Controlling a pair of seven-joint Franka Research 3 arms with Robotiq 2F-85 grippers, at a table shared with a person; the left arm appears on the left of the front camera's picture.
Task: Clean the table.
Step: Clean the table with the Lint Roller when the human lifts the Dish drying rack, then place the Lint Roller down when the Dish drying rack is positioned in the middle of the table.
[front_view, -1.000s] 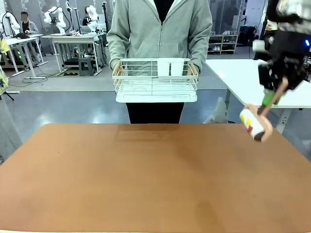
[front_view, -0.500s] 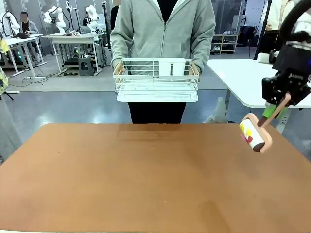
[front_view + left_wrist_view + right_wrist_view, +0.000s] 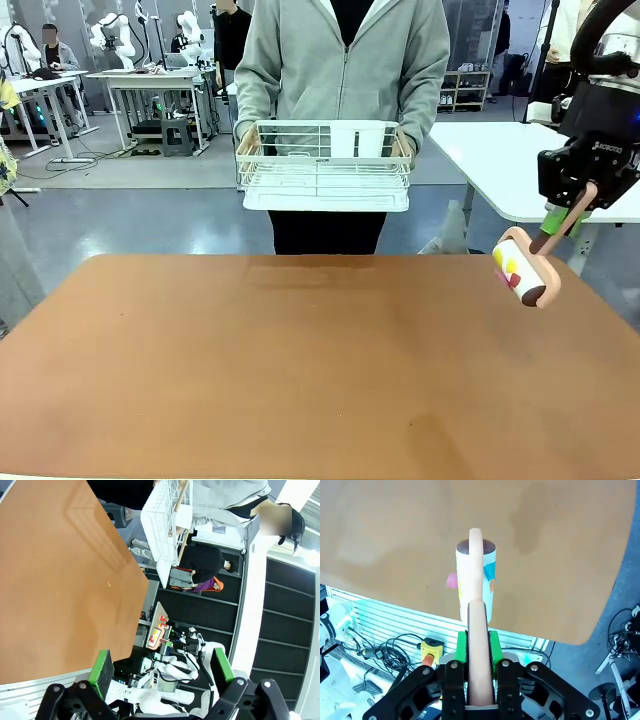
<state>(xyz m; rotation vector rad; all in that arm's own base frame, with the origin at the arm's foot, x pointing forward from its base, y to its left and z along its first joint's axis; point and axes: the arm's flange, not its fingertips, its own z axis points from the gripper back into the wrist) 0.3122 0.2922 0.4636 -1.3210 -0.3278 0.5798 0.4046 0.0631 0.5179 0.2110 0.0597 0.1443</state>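
The reddish-brown surface (image 3: pixel 300 370) has a smooth matte top and rounded far corners. Faint darker blotches (image 3: pixel 432 438) mottle its right half, and a dim reflection (image 3: pixel 290 275) lies along the far edge.

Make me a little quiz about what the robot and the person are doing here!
1. True or false: the right gripper is shut on the lint roller handle.
2. Who holds the white dish rack? A) the person B) a shelf C) a hook
3. Fill in: the left gripper has its jaws standing ____.
Key: 1 true; 2 A; 3 open.
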